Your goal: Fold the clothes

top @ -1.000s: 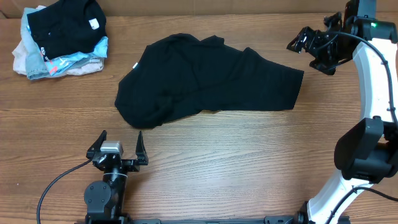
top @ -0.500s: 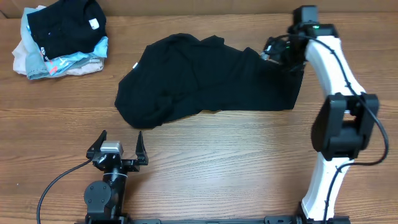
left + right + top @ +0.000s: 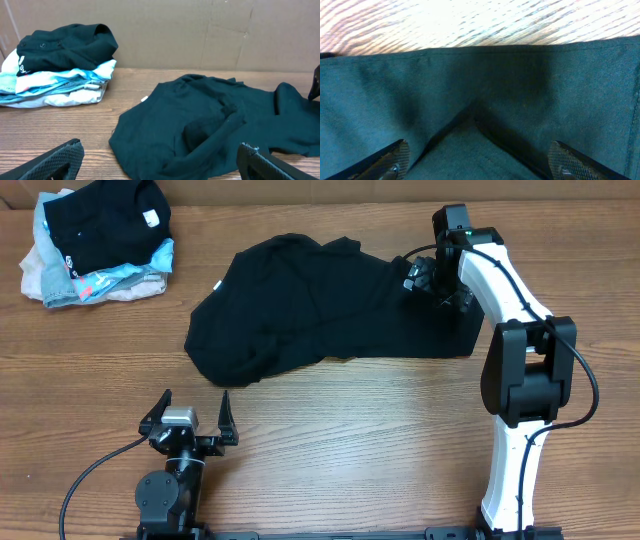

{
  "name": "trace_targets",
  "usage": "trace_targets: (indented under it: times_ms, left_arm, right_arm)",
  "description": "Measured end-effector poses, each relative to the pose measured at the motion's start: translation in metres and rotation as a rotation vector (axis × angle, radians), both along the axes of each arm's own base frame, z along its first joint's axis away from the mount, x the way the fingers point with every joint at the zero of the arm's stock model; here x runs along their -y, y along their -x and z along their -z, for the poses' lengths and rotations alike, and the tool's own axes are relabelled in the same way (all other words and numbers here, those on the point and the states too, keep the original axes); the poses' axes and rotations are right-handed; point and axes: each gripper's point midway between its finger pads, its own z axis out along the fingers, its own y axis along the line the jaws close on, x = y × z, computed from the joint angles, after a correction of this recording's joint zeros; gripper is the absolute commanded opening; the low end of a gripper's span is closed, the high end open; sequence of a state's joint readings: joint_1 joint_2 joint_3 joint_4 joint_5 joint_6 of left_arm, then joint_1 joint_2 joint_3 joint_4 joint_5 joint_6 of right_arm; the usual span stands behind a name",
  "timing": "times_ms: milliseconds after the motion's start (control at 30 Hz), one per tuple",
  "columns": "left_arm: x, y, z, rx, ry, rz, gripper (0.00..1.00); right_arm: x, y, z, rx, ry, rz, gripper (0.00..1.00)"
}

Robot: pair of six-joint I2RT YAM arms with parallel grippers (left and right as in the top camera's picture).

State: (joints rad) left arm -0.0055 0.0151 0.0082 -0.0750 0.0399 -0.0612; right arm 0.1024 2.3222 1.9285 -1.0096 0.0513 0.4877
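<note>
Right gripper: fingers spread wide with nothing between them, right over the 3 o'clock end of the black T-shirt. Can't tell if the pads touch cloth. In my wrist view thin fine-knit fabric fills the frame, with a V-shaped crease at centre. A straight fabric edge runs across at 12, with the wood table beyond it.

Left gripper: also spread, empty, at 6 o'clock of the shirt and just off its edge.

Shirt: mid-table, crumpled, not flat. Long axis runs roughly 9 to 3. The small pale neck label sits on the 10 o'clock side, so the neck end points toward 9–10. The 3 o'clock end is a straight edge; the 9 o'clock end is rounded and bunched. Wrinkle ridges run along the 12 side.

Room: bare wood grain along the whole 6 o'clock side and at 9. My right arm runs down just beside the 3 o'clock edge. The stack of garments sits at 10 o'clock, well apart, black on top of light-blue and pale layers. Cardboard wall at 12.
</note>
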Motion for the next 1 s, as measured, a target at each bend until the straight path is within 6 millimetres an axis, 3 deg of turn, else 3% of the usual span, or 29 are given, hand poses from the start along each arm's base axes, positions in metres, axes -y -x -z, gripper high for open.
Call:
trace_targets:
  times_ms: [300,467,800,1000]
  left_arm:
    - [0.000,0.000,0.000,0.000,0.000,0.000,1.00]
    - [0.000,0.000,0.000,0.000,0.000,0.000,1.00]
    - [0.000,0.000,0.000,0.000,0.000,0.000,1.00]
    - [0.000,0.000,0.000,0.000,0.000,0.000,1.00]
  right_arm:
    - [0.001,0.001,0.003,-0.007,0.005,0.009,0.77]
    - [0.002,0.009,0.016,-0.032,0.007,0.010,0.76]
    - [0.003,0.007,0.020,-0.022,0.013,0.011,0.35]
    - [0.004,0.009,0.020,-0.032,0.018,0.013,0.04]
